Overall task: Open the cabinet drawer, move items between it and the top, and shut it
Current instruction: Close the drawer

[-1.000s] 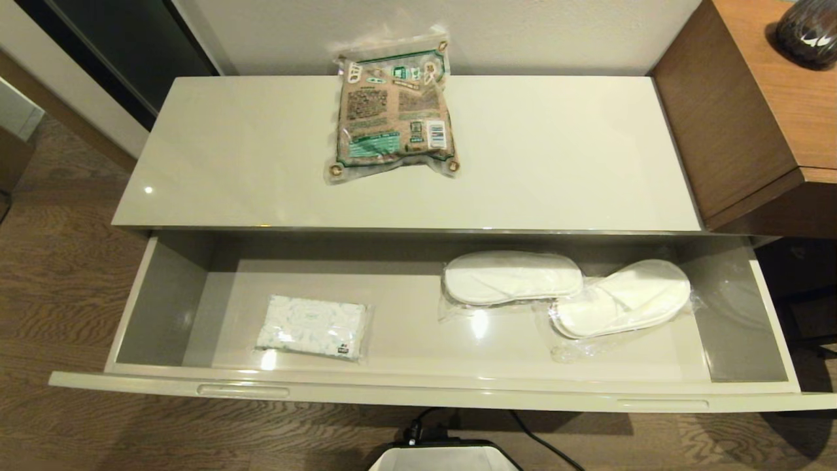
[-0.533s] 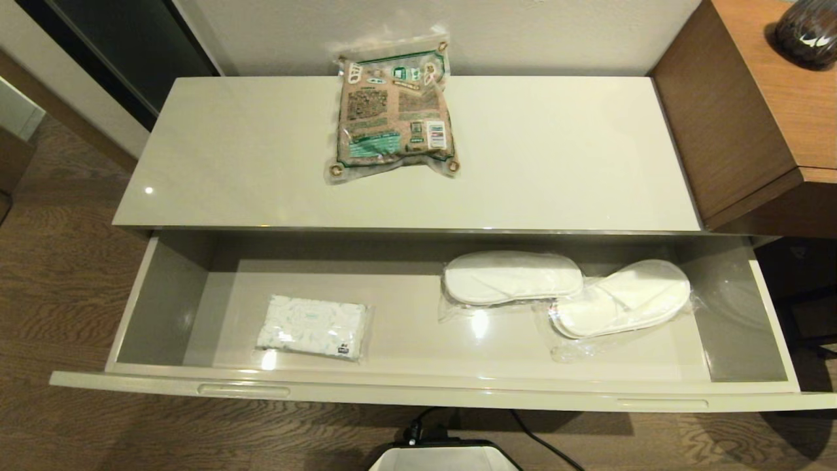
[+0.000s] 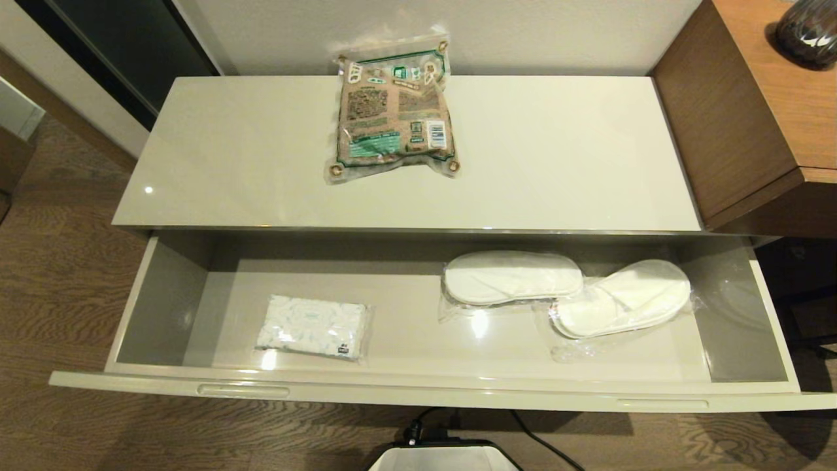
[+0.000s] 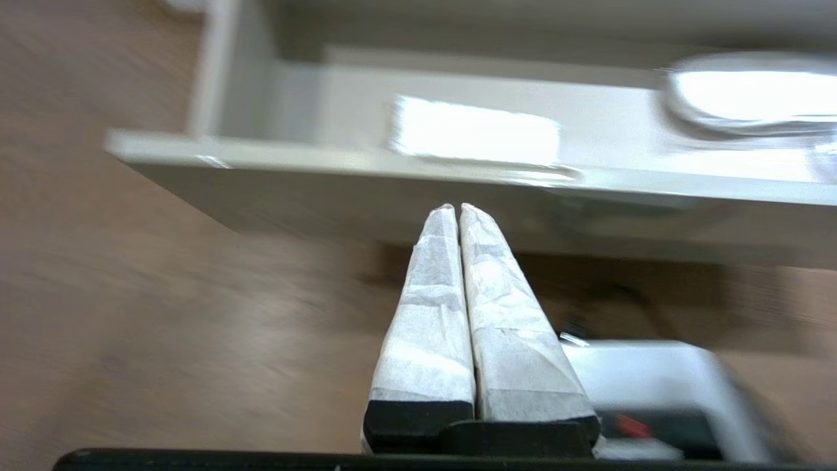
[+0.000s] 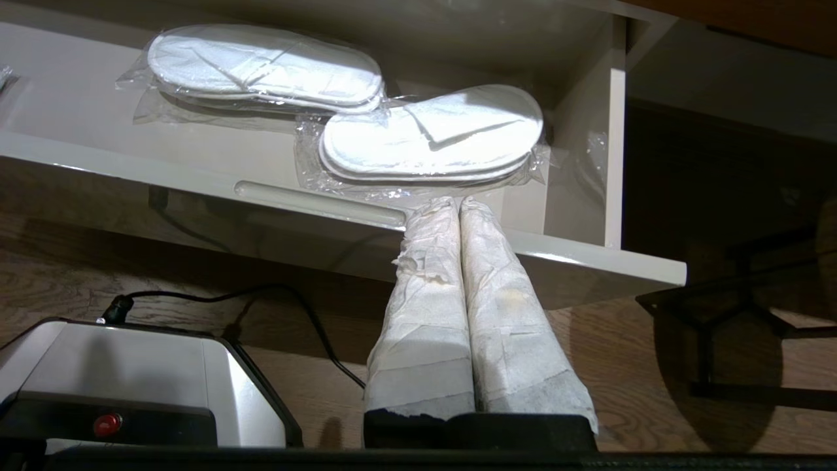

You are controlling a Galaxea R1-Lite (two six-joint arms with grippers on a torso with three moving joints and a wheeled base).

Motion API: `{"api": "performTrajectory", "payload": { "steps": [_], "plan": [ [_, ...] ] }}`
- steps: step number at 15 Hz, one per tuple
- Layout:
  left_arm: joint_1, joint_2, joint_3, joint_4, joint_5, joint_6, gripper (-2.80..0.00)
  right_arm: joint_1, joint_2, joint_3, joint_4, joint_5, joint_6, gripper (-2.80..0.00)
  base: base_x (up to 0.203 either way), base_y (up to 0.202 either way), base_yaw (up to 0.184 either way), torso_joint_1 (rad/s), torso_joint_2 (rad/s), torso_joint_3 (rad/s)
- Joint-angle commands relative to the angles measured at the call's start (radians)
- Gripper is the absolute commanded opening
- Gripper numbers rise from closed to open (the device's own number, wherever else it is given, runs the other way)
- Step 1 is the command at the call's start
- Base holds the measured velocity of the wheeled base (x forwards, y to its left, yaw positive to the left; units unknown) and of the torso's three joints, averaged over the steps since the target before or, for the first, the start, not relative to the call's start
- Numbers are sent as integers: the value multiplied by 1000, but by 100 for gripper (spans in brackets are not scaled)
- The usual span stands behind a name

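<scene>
Below open cabinet drawer (image 3: 418, 386), both grippers (image 4: 456, 208) (image 5: 454, 201) closed, empty; next: move tissue pack (image 3: 312, 326) w/ 2 slippers (image 3: 567, 293) up top.

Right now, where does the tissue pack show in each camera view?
Head view: tissue pack lies on the drawer floor, toward the robot's left.
Left wrist view: blurred bright rectangle inside the drawer, beyond the front edge.
Right wrist view: only a sliver of its wrapper, at the left edge.
Shared landmark: the slipper pack.
</scene>
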Motion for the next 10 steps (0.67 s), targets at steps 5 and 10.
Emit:
{"api": "performTrajectory", "payload": {
  "steps": [5,10],
  "plan": [
    [0,2,32,0,19,31,-280,0,-22,2,-2,-1,5,-280,0,0,0,0,0,0],
    [0,2,32,0,19,29,-280,0,-22,3,2,1,-14,-280,0,0,0,0,0,0]
  ]
}}
